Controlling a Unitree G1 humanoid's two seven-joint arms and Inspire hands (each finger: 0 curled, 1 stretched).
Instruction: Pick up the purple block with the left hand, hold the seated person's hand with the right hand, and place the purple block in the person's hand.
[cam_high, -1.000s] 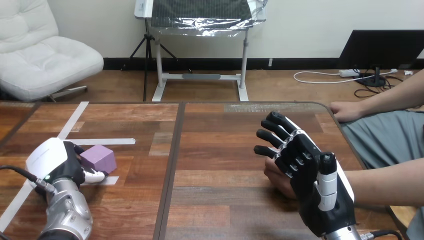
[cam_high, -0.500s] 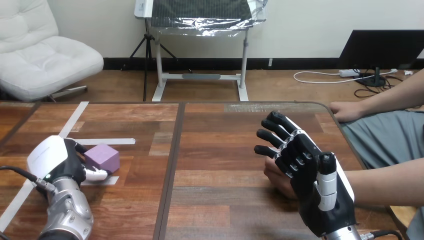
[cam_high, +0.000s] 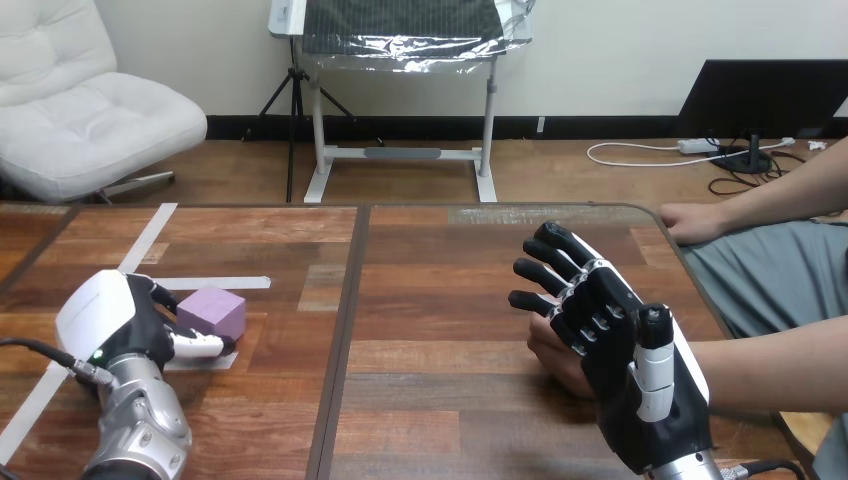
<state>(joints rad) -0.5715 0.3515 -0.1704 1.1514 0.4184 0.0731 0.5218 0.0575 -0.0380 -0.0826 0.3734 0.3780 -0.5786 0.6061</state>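
The purple block (cam_high: 213, 310) is at the table's left, by the white tape. My left hand (cam_high: 112, 322) is curled round it: the thumb (cam_high: 198, 345) lies along its near side and the fingers (cam_high: 160, 293) reach past its far left side. I cannot tell whether the block is off the wood. At the right, my right hand (cam_high: 628, 368) stands with its palm side to me, fingers spread and nearly straight. The person's hand (cam_high: 553, 357) lies on the table just left of its palm, partly hidden behind it. No finger visibly wraps round the person's hand.
White tape strips (cam_high: 215, 283) cross the table's left part, and a dark seam (cam_high: 343, 330) runs down its middle. The person's other hand (cam_high: 689, 221) rests on the far right edge. The person's forearm (cam_high: 780, 375) comes in from the right.
The purple block has shifted a little to the right, and my left hand has followed it. My right hand and the person's hands have stayed still.
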